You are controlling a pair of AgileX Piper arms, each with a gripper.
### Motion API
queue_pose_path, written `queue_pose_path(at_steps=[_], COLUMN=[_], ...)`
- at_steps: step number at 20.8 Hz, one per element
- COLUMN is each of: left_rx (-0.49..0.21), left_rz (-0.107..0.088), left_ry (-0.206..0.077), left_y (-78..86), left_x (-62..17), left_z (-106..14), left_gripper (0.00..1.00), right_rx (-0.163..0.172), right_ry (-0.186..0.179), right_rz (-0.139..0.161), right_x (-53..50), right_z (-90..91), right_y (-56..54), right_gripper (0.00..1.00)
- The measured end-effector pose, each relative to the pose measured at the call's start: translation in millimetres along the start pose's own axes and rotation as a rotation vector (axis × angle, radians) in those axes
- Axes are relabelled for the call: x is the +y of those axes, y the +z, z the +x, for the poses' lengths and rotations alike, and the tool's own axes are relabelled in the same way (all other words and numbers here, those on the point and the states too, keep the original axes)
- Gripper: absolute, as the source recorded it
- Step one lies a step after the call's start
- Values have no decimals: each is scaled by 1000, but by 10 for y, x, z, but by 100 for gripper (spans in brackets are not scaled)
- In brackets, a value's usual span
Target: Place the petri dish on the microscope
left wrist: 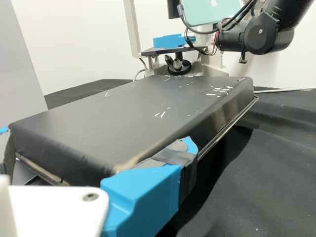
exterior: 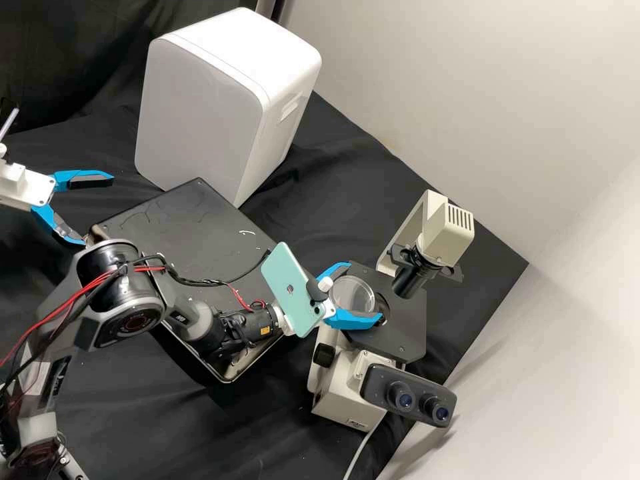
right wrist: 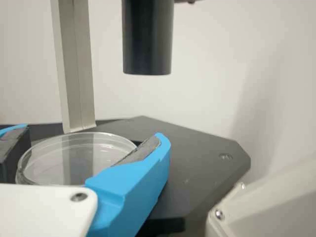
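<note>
A clear petri dish [exterior: 352, 292] sits low over the black stage [exterior: 407, 327] of the white microscope [exterior: 347, 393], beside the dark condenser tube [exterior: 407, 280]. My right gripper [exterior: 365, 293] is shut on the dish, one blue finger on each side. In the right wrist view the petri dish [right wrist: 74, 155] lies between the gripper [right wrist: 88, 136] fingers, with the tube [right wrist: 148, 34] hanging above the stage [right wrist: 197, 153]. My left gripper [exterior: 93, 208] stands open at the bench's left, holding nothing, close to the corner of a black tray [left wrist: 138, 118].
The upturned black tray [exterior: 187, 227] lies mid-bench under the right arm. A tall white box [exterior: 220, 100] stands behind it. The microscope's eyepieces [exterior: 417, 400] face the front edge. A white wall runs close along the right side of the bench.
</note>
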Motion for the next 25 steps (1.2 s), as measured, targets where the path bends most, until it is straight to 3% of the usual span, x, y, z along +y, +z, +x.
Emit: queue_pose_path(at_steps=[6,12,17,25], left_rx=[-3,-4,-3,8], left_rz=[0,-6,-4,-7], left_ry=[0,-10,-4,3], left_y=[5,5,1,-11], left_x=[0,-21,-7,5], left_z=[1,10,24,32], left_gripper=[100,100,100,100], right_rx=[-21,30,56,64], right_ry=[18,-2,19,18], right_rz=[-30,-84,-118,-124], right_x=[-56,-150,-185,-199], right_z=[187,302,318,320], right_y=[82,95,123,129], right_gripper=[0,0,0,0])
